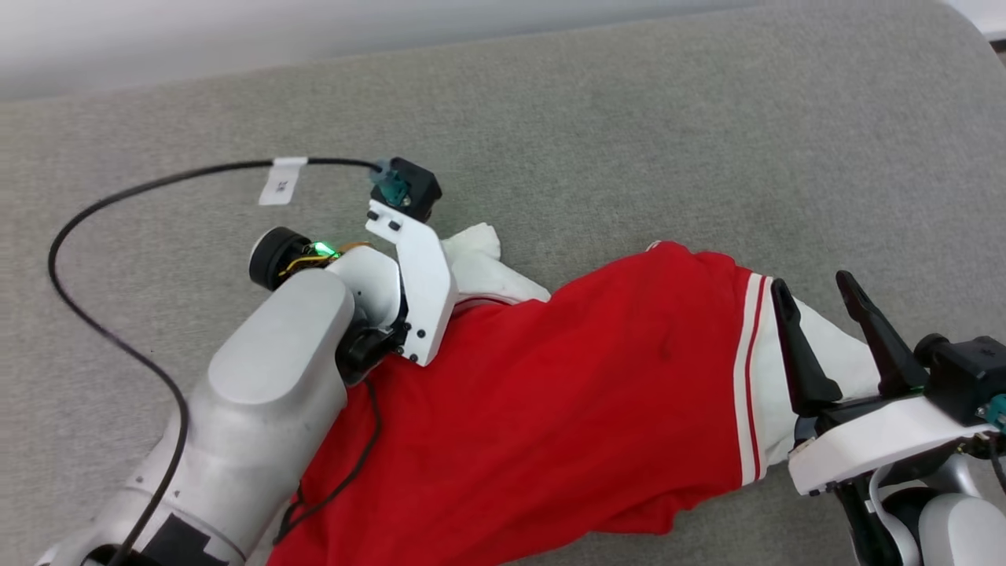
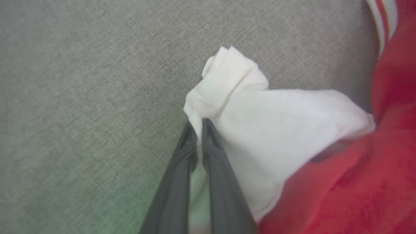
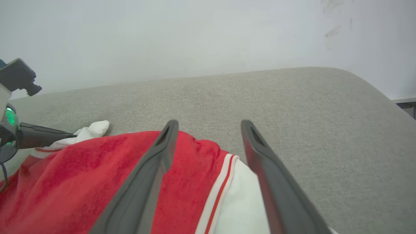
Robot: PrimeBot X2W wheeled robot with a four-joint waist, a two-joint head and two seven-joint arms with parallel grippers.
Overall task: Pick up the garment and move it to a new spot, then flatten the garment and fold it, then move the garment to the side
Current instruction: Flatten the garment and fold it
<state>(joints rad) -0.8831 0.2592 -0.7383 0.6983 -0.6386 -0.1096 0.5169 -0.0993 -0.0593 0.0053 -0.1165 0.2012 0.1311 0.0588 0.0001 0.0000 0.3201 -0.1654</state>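
the garment [image 1: 566,393] lay rumpled across the grey cushion [image 1: 629,118]. its bright red body ran from the near edge of the head view out toward my right, with 1 white sleeve at each end. where the right sleeve [image 1: 845,362] met the red, there was a white band with a thin red line through it. the cloth looked soft and slightly fuzzy, and it was creased rather than flat.

my left pincer [image 2: 196,130] was clenched on the left sleeve [image 2: 227,74]. a fold of white fabric was nipped between the 2 dark fingers, and a bunched tuft stuck out past their tips. my right pincer [image 1: 813,287] was released, its fingers spread wide over the right sleeve. 1 finger was above the striped seam and the other was out toward the sleeve's edge. i could not tell whether either finger touched the cloth.

in the head view my left forearm [image 1: 267,393] and its white bracket covered the left pincer's fingers and part of the red body. the near end of the garment was cut off by the bottom edge, so i could not make out the hem, the collar or which face was up. a dark cable [image 1: 118,196] looped over the cushion, and the print on its white tag [image 1: 280,182] was too small to read. the left wrist view was soft and blurred at the red edge.
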